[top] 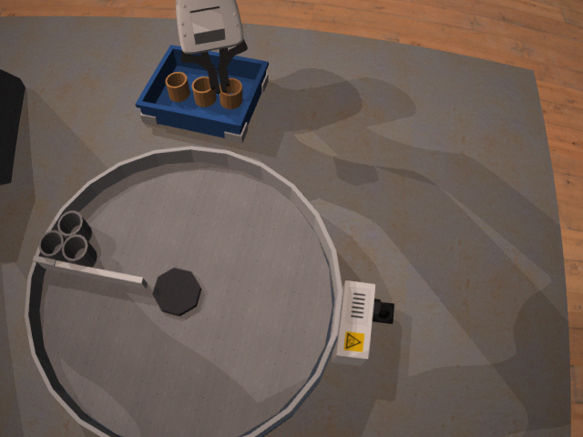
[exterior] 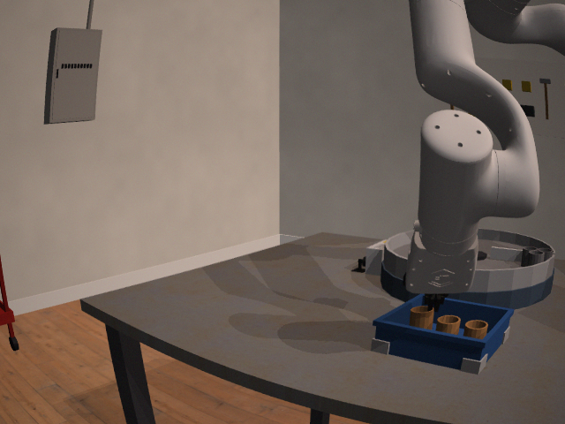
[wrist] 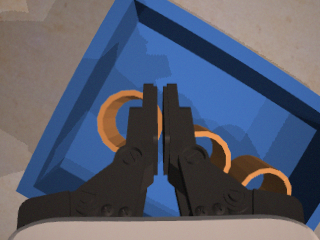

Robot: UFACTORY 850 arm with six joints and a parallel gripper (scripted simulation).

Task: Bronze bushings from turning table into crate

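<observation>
Three bronze bushings stand in a row in the blue crate [top: 203, 91]. My gripper [top: 218, 83] reaches down into the crate and is shut on the wall of the right-hand bronze bushing [top: 230, 93], which sits low in the crate. In the wrist view my shut fingers cover the rim of this bushing [wrist: 122, 120]. The other two bronze bushings [top: 177, 86] [top: 203, 91] stand free beside it. Three steel bushings [top: 66, 236] stand together on the turning table [top: 183, 291], at its left rim against a white bar [top: 94, 272].
A white control box [top: 356, 319] with a yellow warning sign sits at the turning table's right edge. A black hub [top: 177, 290] marks the table's centre. A dark object [top: 9, 127] lies at the left edge of the view.
</observation>
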